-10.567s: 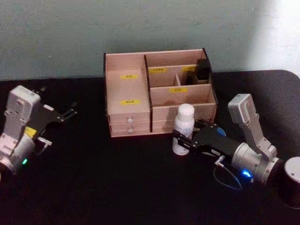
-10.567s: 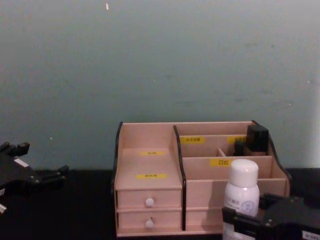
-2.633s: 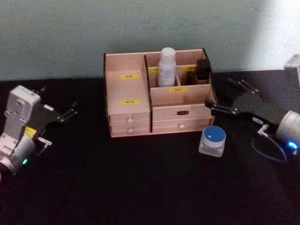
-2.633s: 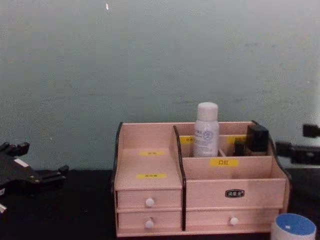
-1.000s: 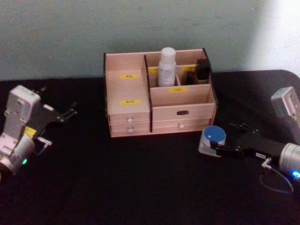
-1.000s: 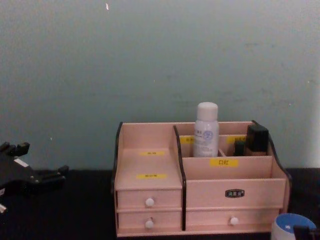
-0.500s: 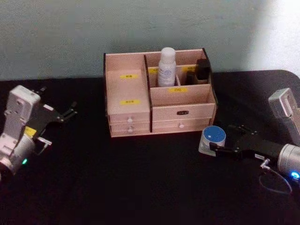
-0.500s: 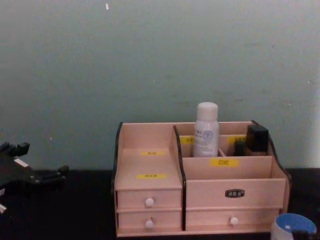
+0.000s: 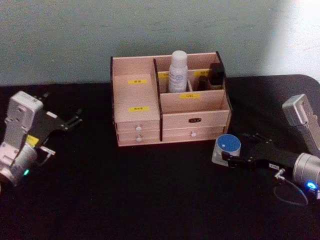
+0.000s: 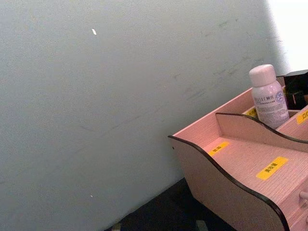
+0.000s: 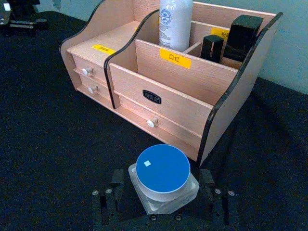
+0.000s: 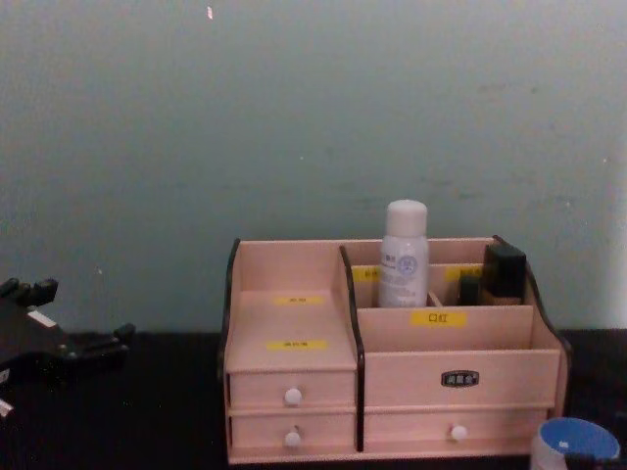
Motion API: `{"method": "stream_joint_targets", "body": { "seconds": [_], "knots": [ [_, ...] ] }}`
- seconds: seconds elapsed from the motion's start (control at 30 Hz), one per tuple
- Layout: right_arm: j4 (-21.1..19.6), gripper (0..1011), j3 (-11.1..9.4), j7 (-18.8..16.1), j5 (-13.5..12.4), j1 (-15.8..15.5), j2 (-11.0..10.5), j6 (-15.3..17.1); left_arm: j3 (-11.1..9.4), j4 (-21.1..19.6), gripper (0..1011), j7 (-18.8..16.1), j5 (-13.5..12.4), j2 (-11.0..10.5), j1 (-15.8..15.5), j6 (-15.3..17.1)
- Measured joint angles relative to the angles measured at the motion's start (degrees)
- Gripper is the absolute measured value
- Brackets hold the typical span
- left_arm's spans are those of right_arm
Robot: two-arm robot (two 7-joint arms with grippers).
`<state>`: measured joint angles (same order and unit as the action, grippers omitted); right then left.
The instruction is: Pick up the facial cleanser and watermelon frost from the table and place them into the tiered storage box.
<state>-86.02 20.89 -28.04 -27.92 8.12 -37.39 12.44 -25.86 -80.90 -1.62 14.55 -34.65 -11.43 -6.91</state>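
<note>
The white bottle stands upright in a rear compartment of the wooden box, so that half looks done. At the head view's lower right, the right gripper lies low, fingers spread either side of the blue-lidded jar, apparently to close on it. Seconds ago it hung beside the box's right end. The left gripper rests parked at the left, fingers apart.
</note>
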Motion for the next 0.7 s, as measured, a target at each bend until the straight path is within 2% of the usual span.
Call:
{"method": "stream_joint_targets", "body": {
  "seconds": [0.7],
  "knots": [
    [2.7, 1003, 1.0, -0.3, 1.0, 2.0, 1.6, -0.3, 0.0, 0.0, 1001, 0.0, 0.0, 0.0, 0.0, 0.0]
  ]
}}
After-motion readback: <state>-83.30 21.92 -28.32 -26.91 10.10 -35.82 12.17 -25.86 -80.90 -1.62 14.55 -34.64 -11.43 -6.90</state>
